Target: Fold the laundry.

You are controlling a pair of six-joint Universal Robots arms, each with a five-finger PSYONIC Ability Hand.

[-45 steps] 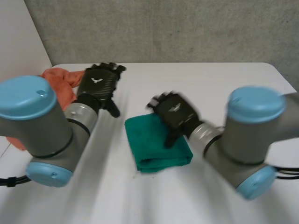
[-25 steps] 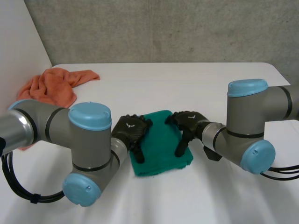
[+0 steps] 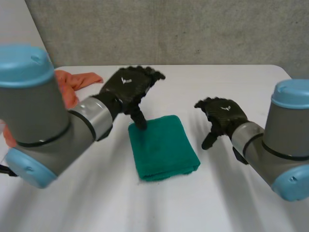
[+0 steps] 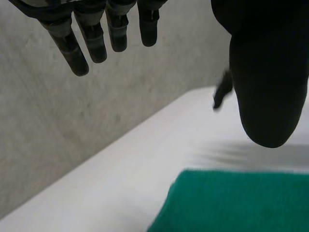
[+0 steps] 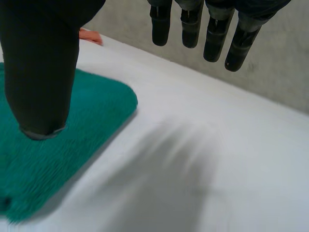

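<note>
Your green towel (image 3: 163, 147) lies folded into a compact rectangle mid table (image 3: 231, 208), flat, layers stacked. This piece looks done or close to it, which is likely why neither hand has hold of it. The orange cloth (image 3: 75, 83) sits crumpled at the table's far left, well apart from the towel and not folded yet.

Your left hand (image 3: 128, 86) hangs over the towel's far left corner, palm down, with fingers (image 4: 91, 41) straight and loosely together and thumb (image 4: 268, 82) pointing down toward the corner. In the left wrist view the thumb is clear of the cloth, so call this hand released, holding nothing. The left arm reaches in from the near left, its elbow joint close to the camera.

Your right hand (image 3: 221, 115) is just right of the towel, apart from it, over bare table. Its fingers are straight and loosely together, the thumb is on the towel side, and nothing is pinched, so it is released too. The palm faces down.

Judgement: both hands are still moving near the folded towel, and going for the orange cloth calls for a far-left reach, best by your left hand
</note>
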